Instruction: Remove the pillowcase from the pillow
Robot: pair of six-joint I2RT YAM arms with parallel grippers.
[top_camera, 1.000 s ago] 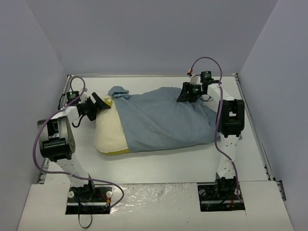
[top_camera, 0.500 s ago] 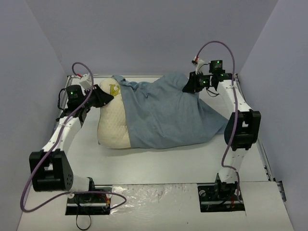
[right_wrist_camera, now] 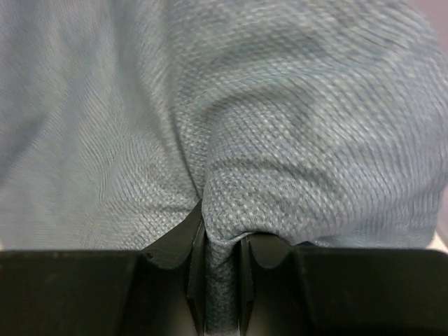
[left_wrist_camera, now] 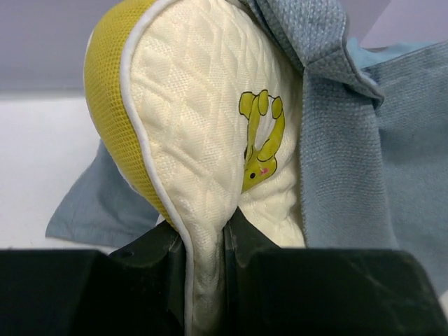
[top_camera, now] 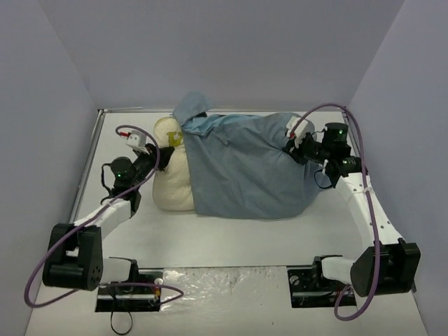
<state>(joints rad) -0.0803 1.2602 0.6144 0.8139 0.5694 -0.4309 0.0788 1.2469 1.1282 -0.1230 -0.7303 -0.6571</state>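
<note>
**Pillowcase partly off pillow, both claws pinching**

Pillowcase (top_camera: pixel 245 168): grey-blue cloth, mid-table, covering most of the pillow (top_camera: pixel 171 175). Pillow: cream, quilted, yellow edge band, its left end bare. Left gripper (left_wrist_camera: pixel 207 241): pinched on the pillow's seam edge. Right gripper (right_wrist_camera: pixel 221 241): pinched on a fold of pillowcase. Table (top_camera: pixel 231 238): white.

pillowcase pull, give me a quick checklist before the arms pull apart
1. Left gripper shut on the pillow edge: ok.
2. Right gripper shut on a fold of the pillowcase: ok.
3. Right jaws hold cloth only, no pillow inside the fold: cannot tell.
4. Pillow end out of the case opening: ok, cream end bare at left.
5. Case fully off: not ok, it covers most of the pillow.
</note>
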